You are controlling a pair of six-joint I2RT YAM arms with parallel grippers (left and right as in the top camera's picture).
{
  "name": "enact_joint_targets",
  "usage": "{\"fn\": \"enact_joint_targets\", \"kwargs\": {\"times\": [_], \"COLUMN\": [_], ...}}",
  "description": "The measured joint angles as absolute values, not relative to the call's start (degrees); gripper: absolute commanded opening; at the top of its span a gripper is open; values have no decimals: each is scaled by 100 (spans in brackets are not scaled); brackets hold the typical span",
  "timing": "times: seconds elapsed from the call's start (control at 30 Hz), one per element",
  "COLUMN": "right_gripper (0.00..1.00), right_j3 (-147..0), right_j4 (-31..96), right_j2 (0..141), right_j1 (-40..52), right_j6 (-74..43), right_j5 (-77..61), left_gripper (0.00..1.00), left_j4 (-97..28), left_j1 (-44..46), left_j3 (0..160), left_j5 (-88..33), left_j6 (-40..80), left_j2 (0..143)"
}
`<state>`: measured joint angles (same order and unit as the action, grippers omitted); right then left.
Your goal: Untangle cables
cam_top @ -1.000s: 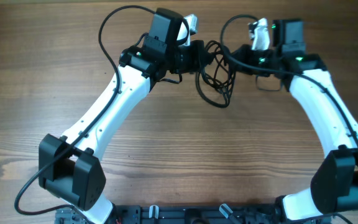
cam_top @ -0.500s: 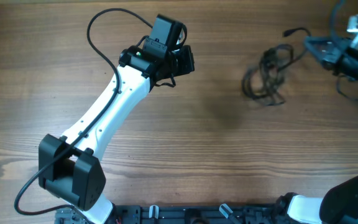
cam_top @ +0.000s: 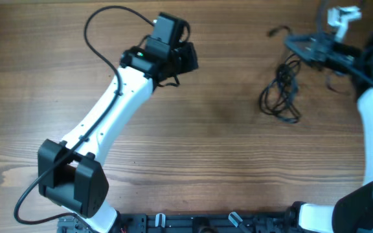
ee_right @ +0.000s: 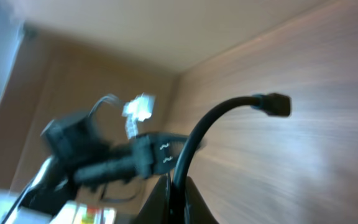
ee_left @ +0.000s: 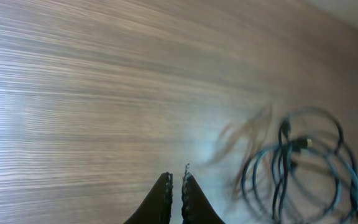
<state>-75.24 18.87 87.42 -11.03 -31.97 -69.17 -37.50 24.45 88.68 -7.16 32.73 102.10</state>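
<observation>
The cables (cam_top: 281, 96) hang in a loose black knot of loops over the right part of the wooden table (cam_top: 206, 149); one strand climbs from the heap to the right gripper (cam_top: 293, 43), and its plug end (cam_top: 272, 30) sticks out to the left, in the air. In the right wrist view the right gripper (ee_right: 173, 186) is clenched on that strand, which arches up and over to a small dark plug (ee_right: 277, 104); a pale patch low at the left may be a label, too blurred to read. The left gripper (cam_top: 190, 58) hangs well apart from the heap, with a wide run of wood grain between them; its wrist view shows the fingers (ee_left: 165, 186) pressed almost together with nothing in them, and the cables (ee_left: 303, 168) off to the right. The heap hangs over the table's right side, with open wood in front of it.
</observation>
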Motion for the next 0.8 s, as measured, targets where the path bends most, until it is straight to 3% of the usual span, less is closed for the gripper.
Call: {"fn": "enact_joint_targets", "kwargs": {"times": [0.03,0.17,0.27,0.37,0.47,0.67,0.7,0.73,0.77,0.8], "right_gripper": [5,5,5,4,5,7,14,29,71,88], "right_j3": [-7524,-7533,-7601,-7673,-7647,-7625,-7625,-7625,-7625,-7625], "right_j4": [1219,-3675,-4899,-3361,311,2075,2123,2189,2244,2311], "right_j2": [8742,8753,8569,8547,8807,9489,9581,9675,9771,9843], "right_j1": [-696,519,576,397,266,228,222,217,213,213], "right_j6": [-3852,-6066,-7397,-7526,-5979,-4156,-3994,-3833,-3667,-3514], "right_j5": [-7046,-7242,-7269,-7299,-6783,-5083,-4880,-4674,-4442,-4217], "left_gripper": [17,16,15,14,14,14,15,18,22,25], "left_j4": [-3747,-3798,-4045,-4224,-4244,-4287,-4287,-4298,-4324,-4390], "left_j1": [2268,1406,1103,1090,1146,1164,1164,1164,1164,1164], "left_j3": [8868,8877,8879,8879,8879,8879,8879,8879,8879,8879], "left_j5": [-740,-1061,-1315,-1452,-1518,-1564,-1564,-1575,-1577,-1599], "left_j6": [3299,3361,3356,3328,3308,3306,3306,3293,3258,3188], "left_j2": [10210,10208,10208,10208,10208,10208,10208,10208,10208,10208]}}
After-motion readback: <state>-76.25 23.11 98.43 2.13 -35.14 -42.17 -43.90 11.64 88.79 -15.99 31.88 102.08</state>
